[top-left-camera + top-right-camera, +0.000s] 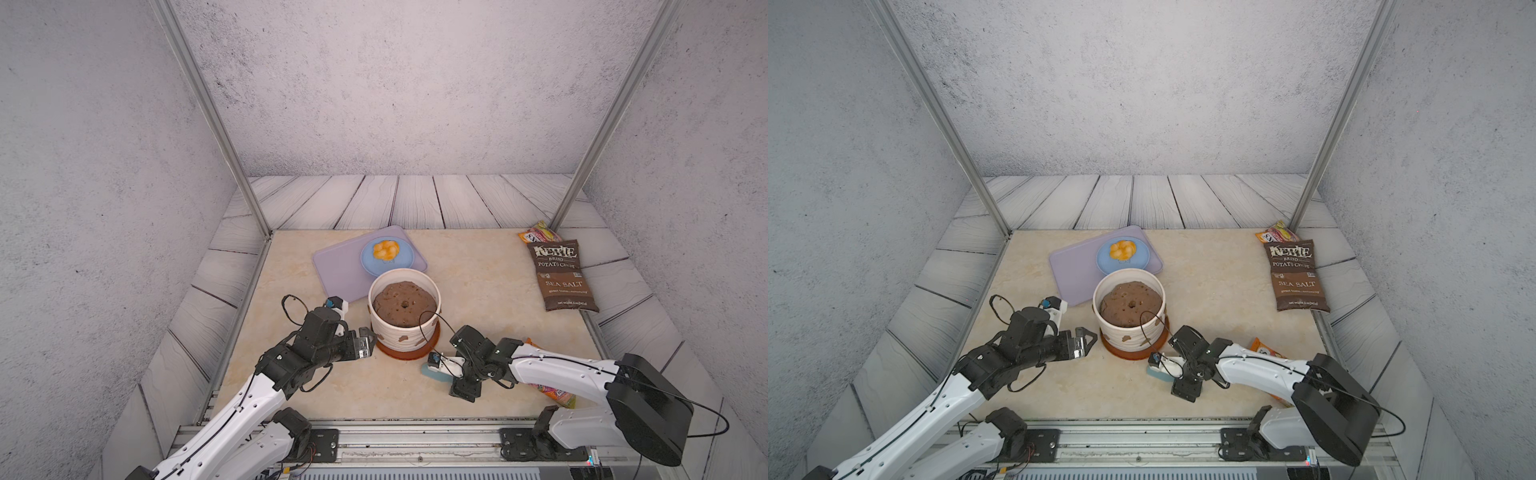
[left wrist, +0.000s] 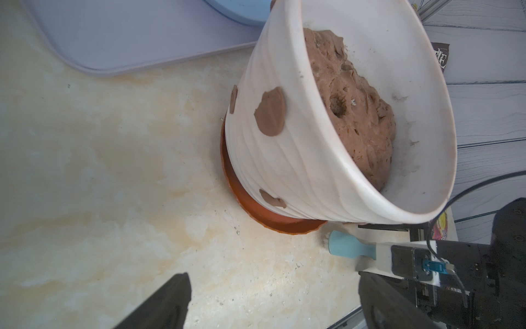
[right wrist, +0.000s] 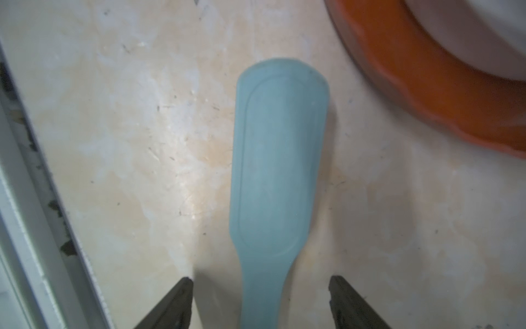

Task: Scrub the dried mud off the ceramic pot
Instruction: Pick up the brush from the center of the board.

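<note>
As right fingers [image 3: 170, 307] flank brush [image 3: 279, 171], gaps apparently show.

Left of pot: narrow gap only; the left gripper [image 1: 369, 343], jaws spread wide, sits just beside the ceramic pot [image 1: 399, 332].
Behind pot: closed off by the lilac tray [image 1: 332, 270] and blue plate [image 1: 405, 254].
Right of pot: bare table [image 1: 478, 270] through to the chip bag [image 1: 563, 276].
Front: open between the arms, apart from the blue brush [image 3: 279, 171] near the saucer [image 1: 409, 354]. The right gripper [image 3: 260, 284] straddles its handle without touching it.
Near right: a snack packet [image 1: 559, 395] under the right arm.
</note>
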Available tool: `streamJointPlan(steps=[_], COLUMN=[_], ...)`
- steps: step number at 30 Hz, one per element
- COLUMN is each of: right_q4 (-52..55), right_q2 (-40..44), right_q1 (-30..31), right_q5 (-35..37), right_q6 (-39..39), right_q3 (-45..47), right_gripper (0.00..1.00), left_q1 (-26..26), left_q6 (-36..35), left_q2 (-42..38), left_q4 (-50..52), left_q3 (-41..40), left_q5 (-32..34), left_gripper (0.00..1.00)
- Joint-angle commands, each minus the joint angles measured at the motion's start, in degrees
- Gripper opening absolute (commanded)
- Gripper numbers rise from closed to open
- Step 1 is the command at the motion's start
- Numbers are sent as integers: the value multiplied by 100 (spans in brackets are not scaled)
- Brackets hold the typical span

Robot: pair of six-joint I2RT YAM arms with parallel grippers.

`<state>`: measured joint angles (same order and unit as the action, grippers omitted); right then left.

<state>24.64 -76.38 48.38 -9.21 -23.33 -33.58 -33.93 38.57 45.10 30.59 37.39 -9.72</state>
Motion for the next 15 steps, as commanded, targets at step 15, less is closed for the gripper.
streamJointPlan(steps=[15], right_q4=[609], right_q2=[-543], right_q1=[31], right_q5=[36], right_q6=[-235], right_q3=[-458], right_gripper=[48], left_q1=[-43], left_q6=[-152], left_q2=[-40], left_q4=[219], left_q3=[-129], left_q5=[-91], left_gripper=[98])
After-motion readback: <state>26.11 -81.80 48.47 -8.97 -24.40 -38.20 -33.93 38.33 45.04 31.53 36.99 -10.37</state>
